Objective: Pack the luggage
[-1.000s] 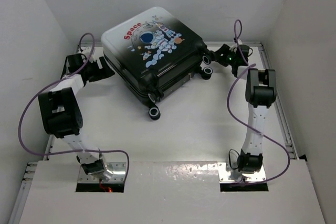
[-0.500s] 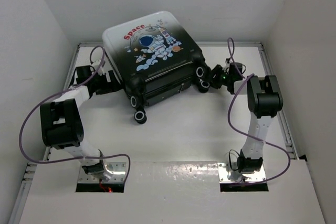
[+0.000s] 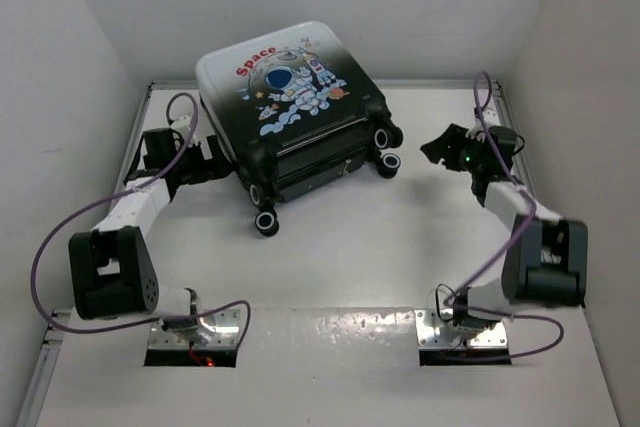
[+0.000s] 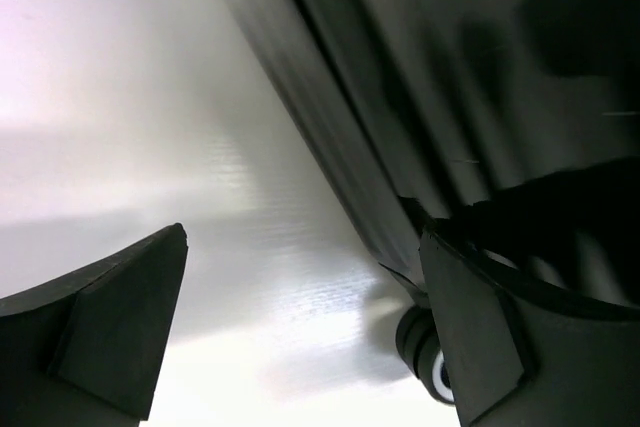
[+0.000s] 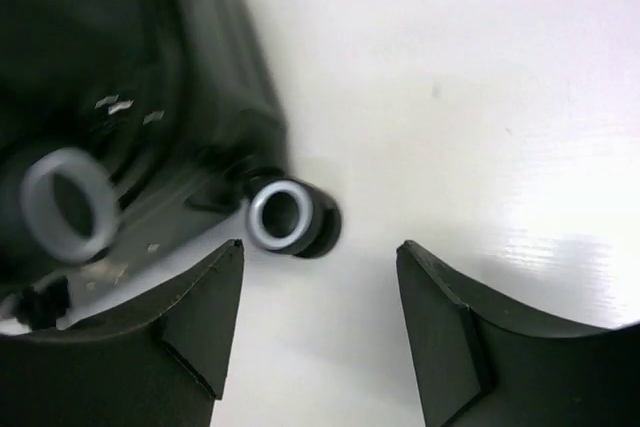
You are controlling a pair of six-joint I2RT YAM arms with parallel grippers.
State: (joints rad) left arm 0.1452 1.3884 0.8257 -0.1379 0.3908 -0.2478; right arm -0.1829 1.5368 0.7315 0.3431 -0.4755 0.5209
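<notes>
Luggage (image 3: 290, 107): shut, turned slightly on table (image 3: 350, 247). Left end effector (image 4: 302, 247): spread wide, empty, alongside it. Right end effector (image 3: 437, 147): part-open, empty, withdrawn rightward. Packing looks done.

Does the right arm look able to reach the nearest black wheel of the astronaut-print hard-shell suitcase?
Probably yes. Only bare white table lies between the right arm's open fingers and that black, grey-hubbed wheel. The wrist view shows it just ahead of their gap, untouched.
</notes>
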